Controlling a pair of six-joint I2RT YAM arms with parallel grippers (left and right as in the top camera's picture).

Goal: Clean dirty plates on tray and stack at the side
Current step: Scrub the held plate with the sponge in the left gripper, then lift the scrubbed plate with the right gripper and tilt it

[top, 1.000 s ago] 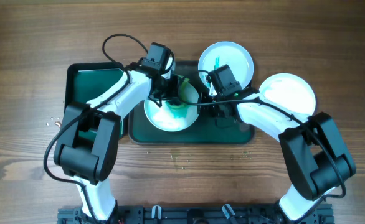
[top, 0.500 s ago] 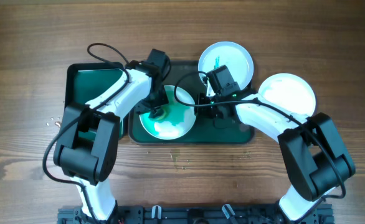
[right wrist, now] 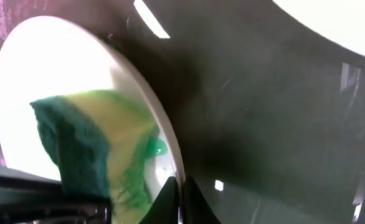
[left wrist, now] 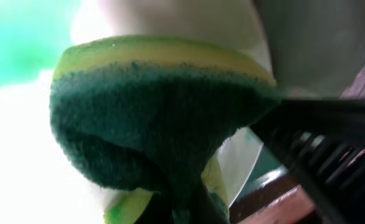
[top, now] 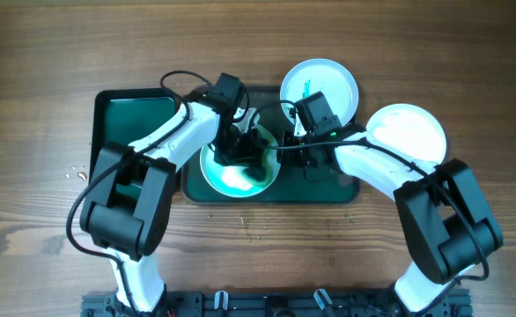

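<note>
Left end effector clamped on sponge, right end effector on 3 o'clock rim of plate; rim could be scrubbed loose.

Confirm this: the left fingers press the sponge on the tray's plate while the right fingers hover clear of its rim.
Wrong: the right wrist view shows the right fingers pinching the plate's rim, not hovering clear. The left fingers do press the sponge on it.

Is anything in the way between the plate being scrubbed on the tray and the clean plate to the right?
Nothing loose visible. Only the right arm lies across that stretch, its end effector pinching the rim of the scrubbed plate. The smeared plate sits farther back, off the line.
</note>
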